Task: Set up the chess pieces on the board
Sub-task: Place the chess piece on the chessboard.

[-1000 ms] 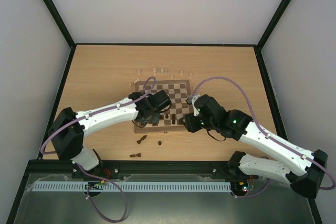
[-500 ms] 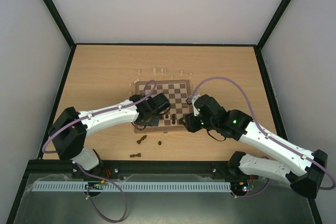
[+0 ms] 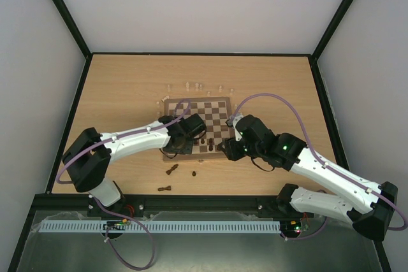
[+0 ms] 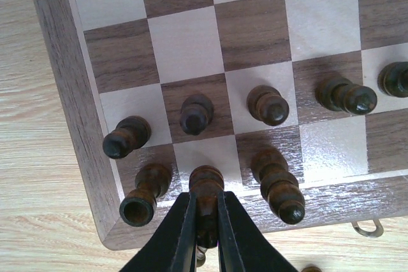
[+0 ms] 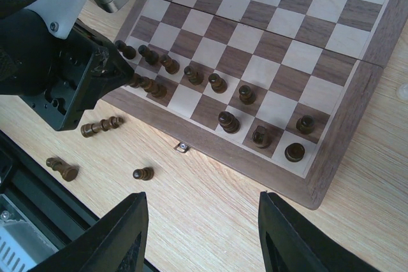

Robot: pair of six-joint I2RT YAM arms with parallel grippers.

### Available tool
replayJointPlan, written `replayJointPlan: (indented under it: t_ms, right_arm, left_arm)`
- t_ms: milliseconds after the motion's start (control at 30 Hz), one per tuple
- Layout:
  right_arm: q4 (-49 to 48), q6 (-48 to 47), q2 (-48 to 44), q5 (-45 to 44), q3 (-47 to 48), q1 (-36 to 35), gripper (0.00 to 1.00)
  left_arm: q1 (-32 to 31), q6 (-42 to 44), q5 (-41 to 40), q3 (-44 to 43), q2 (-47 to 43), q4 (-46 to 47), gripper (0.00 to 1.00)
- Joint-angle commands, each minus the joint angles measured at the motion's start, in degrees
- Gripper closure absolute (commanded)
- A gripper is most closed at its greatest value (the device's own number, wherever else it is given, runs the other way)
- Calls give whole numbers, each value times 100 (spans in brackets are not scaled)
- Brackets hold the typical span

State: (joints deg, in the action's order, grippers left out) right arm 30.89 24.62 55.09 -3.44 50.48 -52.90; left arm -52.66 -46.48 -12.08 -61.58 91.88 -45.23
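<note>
Left arm [image 3: 134, 137]: stretched from its base at the near left of the table [image 3: 127, 81] to the near-left corner of the board [image 4: 76, 93], with the wrist tipped down over the near rank.
Left gripper [image 4: 205, 197]: jaws pinched narrow on a dark piece [image 4: 206, 179], gripping its stem below the head.
Held piece: over the second square of the near rank, just inside the brown border. Whether its base touches the square cannot be told.
Neighbours: the corner rook [image 4: 143, 194] is just beside it on one side and a tall dark piece [image 4: 279, 186] on the other.
Right arm [image 3: 319, 167]: reaches in from the near right, with the wrist above the table just off the board's right edge.
Right gripper [image 5: 204, 234]: fingers spread apart with nothing between them.
Change: the left wrist has slid a little toward the near-left corner since a second ago. The right arm is in the same pose.
On the board: dark pawns [image 4: 196, 114] stand along the second rank, with more dark men on the near rank.
Off the board: loose dark pieces [image 5: 101, 126] lie on the table in front of the near edge. Pale pieces [image 3: 197, 86] stand beyond the far edge.
Open room: bare squares run across the middle and far ranks. The near part of the board, with dark pieces on it, lies between the two grippers.
</note>
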Motion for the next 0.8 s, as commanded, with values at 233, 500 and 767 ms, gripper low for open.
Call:
replayJointPlan:
  t_ms: [233,500,767]
  right_arm:
    - [13,-45,-41,-42,-60,-28,52]
    - [13,-53,-33,-38,-60,-42,52]
    - [4,-54,-42,-34,-60,-42,52]
  left_arm:
    - [125,146,90,98,113,161,91]
    - [127,144,120,86,104,128,84]
    - [114,105,-7,-151,-48,-118,76]
